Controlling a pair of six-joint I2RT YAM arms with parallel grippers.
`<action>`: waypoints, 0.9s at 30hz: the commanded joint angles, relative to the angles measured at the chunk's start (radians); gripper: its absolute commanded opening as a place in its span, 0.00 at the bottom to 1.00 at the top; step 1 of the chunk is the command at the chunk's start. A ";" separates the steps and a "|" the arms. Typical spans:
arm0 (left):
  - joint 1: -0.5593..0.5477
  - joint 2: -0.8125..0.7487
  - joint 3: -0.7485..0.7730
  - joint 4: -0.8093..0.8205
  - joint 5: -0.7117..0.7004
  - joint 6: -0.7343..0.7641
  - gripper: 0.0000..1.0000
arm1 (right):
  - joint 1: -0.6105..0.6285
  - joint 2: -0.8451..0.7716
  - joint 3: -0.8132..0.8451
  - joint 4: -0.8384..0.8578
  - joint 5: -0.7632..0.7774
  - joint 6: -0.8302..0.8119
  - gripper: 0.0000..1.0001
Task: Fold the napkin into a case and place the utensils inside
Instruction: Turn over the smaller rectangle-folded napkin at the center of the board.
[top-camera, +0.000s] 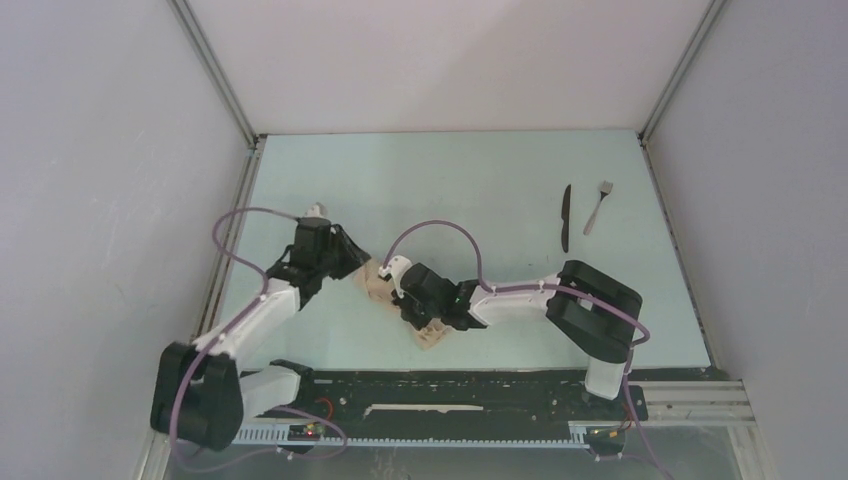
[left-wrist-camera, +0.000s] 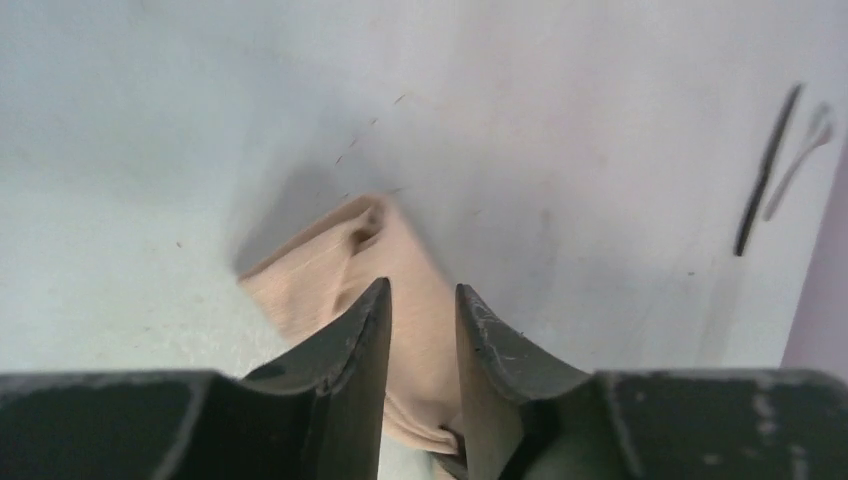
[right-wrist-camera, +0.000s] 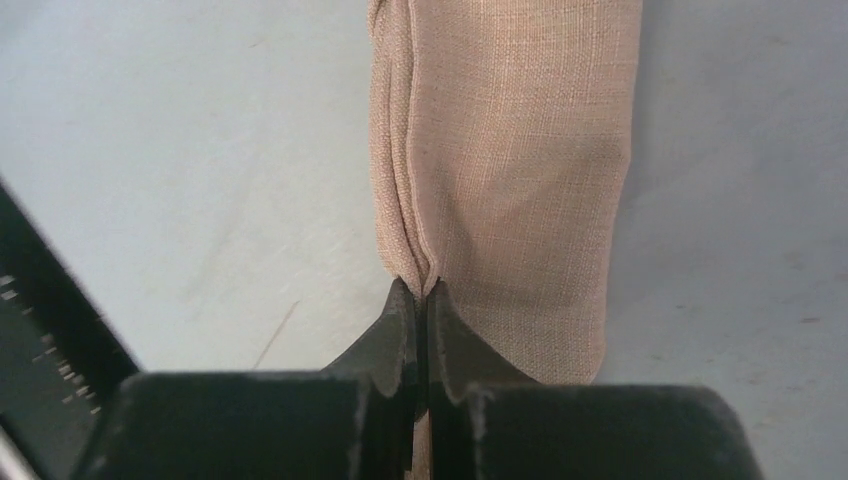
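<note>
Right wrist view: the napkin (right-wrist-camera: 520, 150) is a plain tan woven cloth, folded into a narrow oblong strip with several layers stacked along 1 long edge. In the top view it lies on the table (top-camera: 480, 180) near the front, left of centre, between the 2 arms.

Handling, as judged:
- Light and soft. It will sag and bend wherever it is unsupported.
- The weave looks coarse, so the pads should hold it without slipping.
- Nothing secures the layers. Dragging or lifting 1 layer alone is likely to open the fold.
- Best hold: the stacked edge or a corner, with all layers pinched together and the strip kept flat on the table.

Right gripper (right-wrist-camera: 420, 290): fingers together, clamped on the layered edge at the near end of the strip.

Left gripper (left-wrist-camera: 422, 300): fingers apart, tips standing over the other end, with cloth visible in the gap. No pinch is evident, and whether the tips touch the cloth cannot be told.

The black knife (top-camera: 565, 217) and grey fork (top-camera: 598, 207) lie side by side at the far right, well apart from the napkin. Both are slender, rigid and flat on the table, so picking them up will call for a careful pinch across the handle.
</note>
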 joint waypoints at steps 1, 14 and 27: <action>0.007 -0.226 0.106 -0.177 -0.138 0.075 0.39 | -0.025 -0.059 0.043 -0.076 -0.218 0.145 0.00; 0.009 -0.441 0.181 -0.331 -0.166 0.100 0.44 | -0.372 0.032 -0.215 0.773 -0.924 1.050 0.00; -0.001 -0.154 0.092 -0.077 0.288 0.060 0.46 | -0.617 0.215 -0.382 1.138 -1.034 1.162 0.15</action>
